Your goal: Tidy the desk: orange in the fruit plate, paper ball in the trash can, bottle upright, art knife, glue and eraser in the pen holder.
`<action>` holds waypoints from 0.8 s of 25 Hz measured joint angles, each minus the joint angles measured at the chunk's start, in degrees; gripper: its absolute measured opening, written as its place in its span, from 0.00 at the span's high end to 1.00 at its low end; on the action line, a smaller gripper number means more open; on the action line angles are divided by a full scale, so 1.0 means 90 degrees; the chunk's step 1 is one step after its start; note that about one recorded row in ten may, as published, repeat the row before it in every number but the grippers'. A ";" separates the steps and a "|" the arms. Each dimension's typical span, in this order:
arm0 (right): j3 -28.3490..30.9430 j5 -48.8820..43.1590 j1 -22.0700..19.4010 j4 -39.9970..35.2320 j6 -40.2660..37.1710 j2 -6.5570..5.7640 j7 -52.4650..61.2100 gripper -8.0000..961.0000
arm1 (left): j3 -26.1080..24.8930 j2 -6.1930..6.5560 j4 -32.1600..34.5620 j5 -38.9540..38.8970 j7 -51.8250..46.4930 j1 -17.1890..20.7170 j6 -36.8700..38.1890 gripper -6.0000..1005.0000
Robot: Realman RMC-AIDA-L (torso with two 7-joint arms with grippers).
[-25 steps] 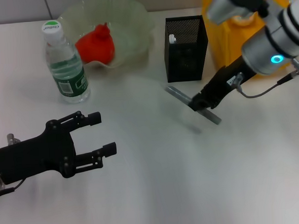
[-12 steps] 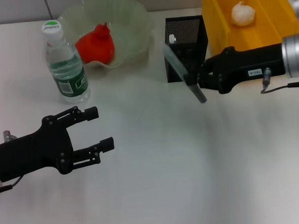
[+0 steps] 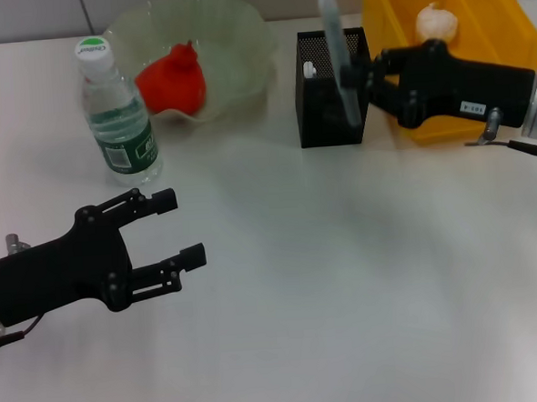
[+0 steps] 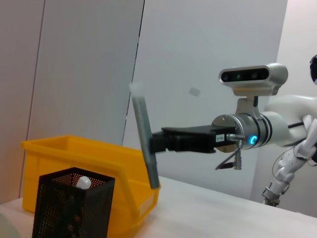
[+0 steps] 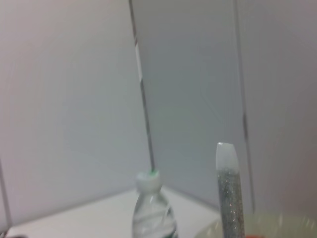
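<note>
My right gripper [image 3: 359, 72] is shut on the art knife [image 3: 337, 60], a long grey stick held nearly upright close to the black mesh pen holder [image 3: 331, 106]. The left wrist view shows the knife [image 4: 145, 144] to the right of the holder [image 4: 69, 208]. A white-tipped thing [image 3: 309, 69] stands inside the holder. The orange [image 3: 174, 79] lies in the pale-green fruit plate [image 3: 240, 30]. The paper ball [image 3: 435, 22] lies in the yellow trash can [image 3: 394, 11]. The bottle [image 3: 117, 114] stands upright. My left gripper [image 3: 181, 227] is open and empty at the near left. The eraser is out of view.
The trash can stands right behind and beside the pen holder, close to my right arm. The bottle stands just in front of the fruit plate at the far left. The white table [image 3: 347, 296] stretches out in front of all these.
My right gripper has lifted the art knife off the table, swung it upright and carried it back toward the pen holder. The left gripper has barely moved.
</note>
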 joint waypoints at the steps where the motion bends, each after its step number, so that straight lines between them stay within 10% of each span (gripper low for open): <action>1: 0.0000 0.0000 0.0000 0.0000 0.0000 0.0000 0.0000 0.87 | 0.0000 0.0000 0.0000 0.0000 0.0000 0.0000 0.0000 0.19; 20: 0.0067 0.3022 0.0558 0.2465 0.1291 0.0108 -0.3950 0.87 | -0.0106 -0.0072 -0.0062 -0.0060 -0.0106 -0.0115 -0.0082 0.19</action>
